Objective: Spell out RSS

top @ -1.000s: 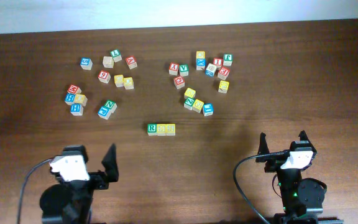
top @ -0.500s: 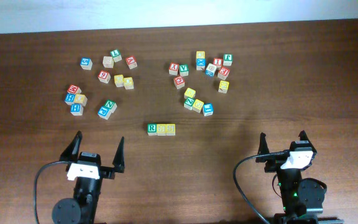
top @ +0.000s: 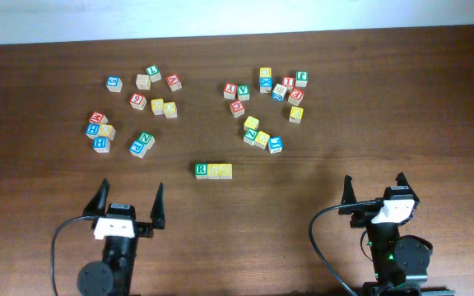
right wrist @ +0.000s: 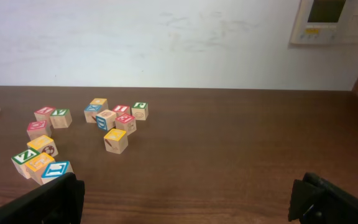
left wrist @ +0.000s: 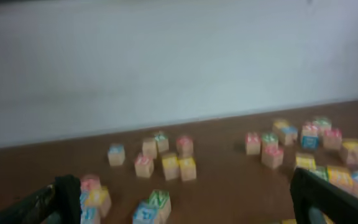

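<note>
Overhead, the 3 cubes of RSS (top: 213, 170) sit touching in a row on the table (top: 344, 140), between and ahead of my arms. A green R cube (top: 202, 170) is at the left end, followed by 2 yellow-faced cubes (top: 225, 170) whose letters are too small to read. My left gripper (top: 131, 191) and right gripper (top: 374, 181) both gape wide, holding nothing, well apart from the row. I judge the word finished, so doing this well means nudging nothing.
</note>
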{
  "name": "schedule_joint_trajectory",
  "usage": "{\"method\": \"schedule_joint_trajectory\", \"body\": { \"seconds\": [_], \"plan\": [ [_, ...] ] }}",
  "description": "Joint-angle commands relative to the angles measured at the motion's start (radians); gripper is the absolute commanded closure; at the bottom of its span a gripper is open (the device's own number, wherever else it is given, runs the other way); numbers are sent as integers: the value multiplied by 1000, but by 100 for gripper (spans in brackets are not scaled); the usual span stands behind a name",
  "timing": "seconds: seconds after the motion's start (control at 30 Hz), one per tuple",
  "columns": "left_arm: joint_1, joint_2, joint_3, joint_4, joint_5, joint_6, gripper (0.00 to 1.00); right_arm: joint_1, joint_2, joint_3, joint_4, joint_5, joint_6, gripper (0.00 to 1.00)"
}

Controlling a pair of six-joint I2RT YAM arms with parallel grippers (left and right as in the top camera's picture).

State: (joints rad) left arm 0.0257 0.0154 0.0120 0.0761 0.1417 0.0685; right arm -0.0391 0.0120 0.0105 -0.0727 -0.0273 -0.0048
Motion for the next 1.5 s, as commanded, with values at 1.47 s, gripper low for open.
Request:
{"method": "schedule_joint_trajectory", "body": {
  "seconds": [1.47],
  "plan": [
    [1,-11,-3,-159,-243,-67,1,5,-9,-5,-6,-6,-6,2]
  ]
}}
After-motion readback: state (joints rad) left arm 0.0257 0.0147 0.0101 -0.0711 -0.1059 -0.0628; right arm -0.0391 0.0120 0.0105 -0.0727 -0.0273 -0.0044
